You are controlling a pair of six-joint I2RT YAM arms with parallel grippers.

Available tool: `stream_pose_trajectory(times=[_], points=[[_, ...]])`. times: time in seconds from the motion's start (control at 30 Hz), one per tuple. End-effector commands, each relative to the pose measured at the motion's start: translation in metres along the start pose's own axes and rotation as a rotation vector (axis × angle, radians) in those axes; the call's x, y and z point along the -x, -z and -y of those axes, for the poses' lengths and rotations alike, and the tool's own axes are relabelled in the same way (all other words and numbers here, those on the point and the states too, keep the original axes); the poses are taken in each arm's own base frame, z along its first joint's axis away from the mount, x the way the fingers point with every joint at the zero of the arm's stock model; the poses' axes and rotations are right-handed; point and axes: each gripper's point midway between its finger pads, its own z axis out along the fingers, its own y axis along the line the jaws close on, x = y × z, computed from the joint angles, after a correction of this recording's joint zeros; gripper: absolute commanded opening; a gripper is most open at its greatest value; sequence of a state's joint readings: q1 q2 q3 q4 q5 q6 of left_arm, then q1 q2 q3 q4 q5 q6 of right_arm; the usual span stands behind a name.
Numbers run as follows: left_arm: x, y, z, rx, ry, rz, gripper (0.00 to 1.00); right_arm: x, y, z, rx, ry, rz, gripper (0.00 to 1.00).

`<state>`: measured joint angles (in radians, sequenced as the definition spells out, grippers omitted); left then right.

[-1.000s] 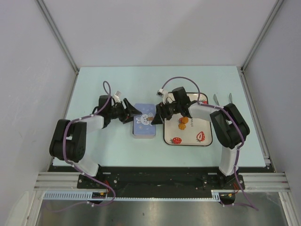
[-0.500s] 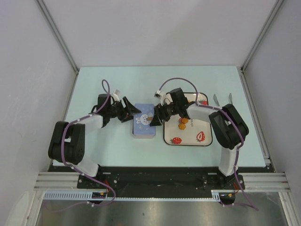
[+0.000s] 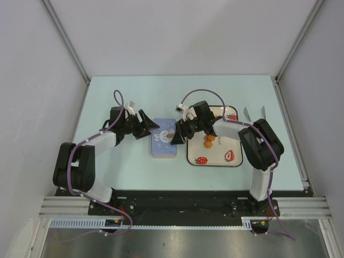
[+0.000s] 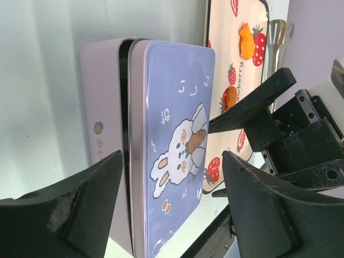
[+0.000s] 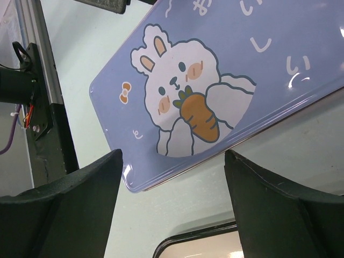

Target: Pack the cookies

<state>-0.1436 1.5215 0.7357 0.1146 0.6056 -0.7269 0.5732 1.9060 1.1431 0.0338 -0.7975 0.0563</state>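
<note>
From here the bunny tin lid (image 4: pixel 172 134) reads as smooth, glossy printed metal. The strawberry tray (image 4: pixel 223 43) beside the tin shines too. The counter (image 3: pixel 129 161) is matt. On the left end effector (image 4: pixel 171 161), the fingers (image 4: pixel 80 209) are matt black plastic, scuffed.

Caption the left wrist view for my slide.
Open left gripper frames the bunny-print tin, with the strawberry-print tray just beyond it.

Tin lid (image 5: pixel 215 80) cropped in right wrist view
</note>
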Motion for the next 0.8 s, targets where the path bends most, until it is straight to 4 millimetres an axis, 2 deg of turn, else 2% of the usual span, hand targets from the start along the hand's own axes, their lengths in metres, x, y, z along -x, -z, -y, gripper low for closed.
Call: stream_pose_trajectory(times=[0.0, 0.33, 0.5, 0.7, 0.77], points=[[0.022, 0.009, 0.012, 0.003, -0.067, 0.071, 0.80, 0.028, 0.004, -0.010, 0.005, 0.075, 0.057, 0.80], [0.026, 0.008, -0.003, 0.081, -0.081, 0.091, 0.82, 0.029, 0.004, -0.009, 0.003, 0.077, 0.055, 0.80], [0.020, -0.005, -0.017, 0.109, -0.062, 0.029, 0.82, 0.031, 0.003, -0.008, 0.000, 0.078, 0.056, 0.80], [0.023, -0.024, -0.019, 0.102, -0.061, -0.021, 0.80, 0.030, 0.002, -0.006, -0.004, 0.083, 0.052, 0.80], [0.016, -0.027, -0.023, 0.116, -0.047, -0.060, 0.78, 0.030, 0.002, -0.006, -0.007, 0.086, 0.052, 0.80]])
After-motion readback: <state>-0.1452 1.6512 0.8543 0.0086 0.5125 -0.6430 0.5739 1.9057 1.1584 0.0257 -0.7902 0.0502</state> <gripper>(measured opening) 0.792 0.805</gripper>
